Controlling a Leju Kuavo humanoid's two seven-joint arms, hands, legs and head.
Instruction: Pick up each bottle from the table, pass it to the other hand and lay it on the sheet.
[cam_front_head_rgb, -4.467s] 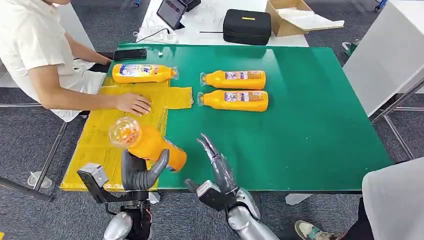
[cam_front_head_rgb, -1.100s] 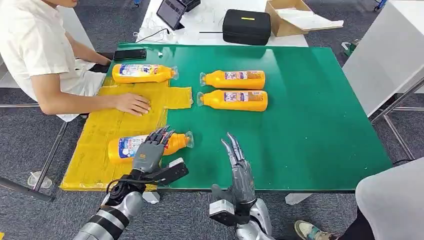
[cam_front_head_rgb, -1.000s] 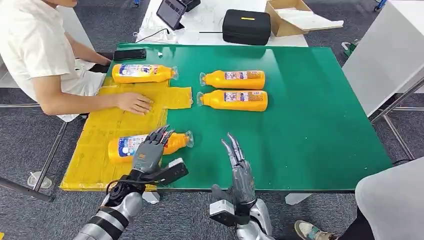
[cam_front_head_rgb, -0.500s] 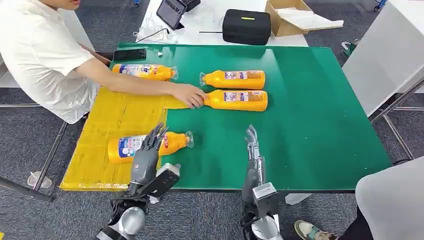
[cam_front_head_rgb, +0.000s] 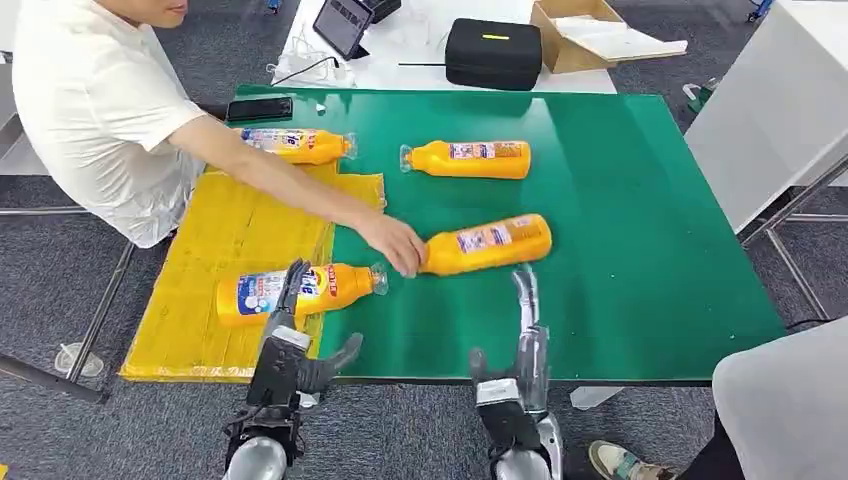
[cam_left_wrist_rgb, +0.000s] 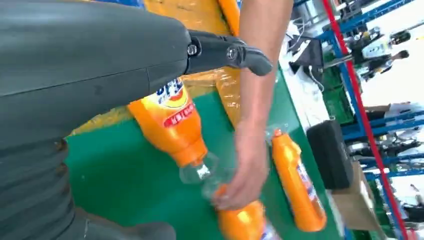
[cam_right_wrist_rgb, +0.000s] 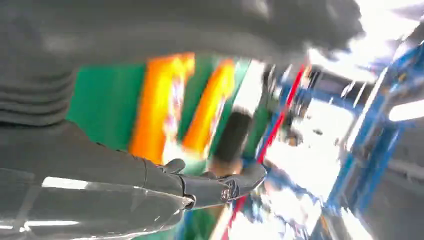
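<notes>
Four orange bottles lie on their sides. One bottle (cam_front_head_rgb: 300, 290) (cam_left_wrist_rgb: 172, 122) rests on the yellow sheet (cam_front_head_rgb: 230, 225), cap over the green table (cam_front_head_rgb: 620, 200). My left hand (cam_front_head_rgb: 290, 335) (cam_left_wrist_rgb: 100, 75) is open at the table's front edge, fingertips just over that bottle. A person's hand (cam_front_head_rgb: 395, 243) (cam_left_wrist_rgb: 247, 170) grips the neck of a tilted bottle (cam_front_head_rgb: 487, 243) mid-table. My right hand (cam_front_head_rgb: 525, 325) (cam_right_wrist_rgb: 150, 180) stands edge-on just in front of it, fingers straight and holding nothing. Another bottle (cam_front_head_rgb: 470, 158) (cam_left_wrist_rgb: 297, 182) lies farther back, and one more (cam_front_head_rgb: 295, 143) at the sheet's far edge.
The person sits at the table's left, their arm reaching across the sheet. A phone (cam_front_head_rgb: 260, 108) lies at the far left corner. Behind the table are a black case (cam_front_head_rgb: 493, 53), a cardboard box (cam_front_head_rgb: 590, 35) and a tablet (cam_front_head_rgb: 343, 22). Someone in grey (cam_front_head_rgb: 790, 400) stands at the near right.
The left hand laid a bottle on the sheet, let go and drew back to the front edge. The person reached over and dragged the nearer table bottle forward, tilting it. My right hand turned edge-on.
</notes>
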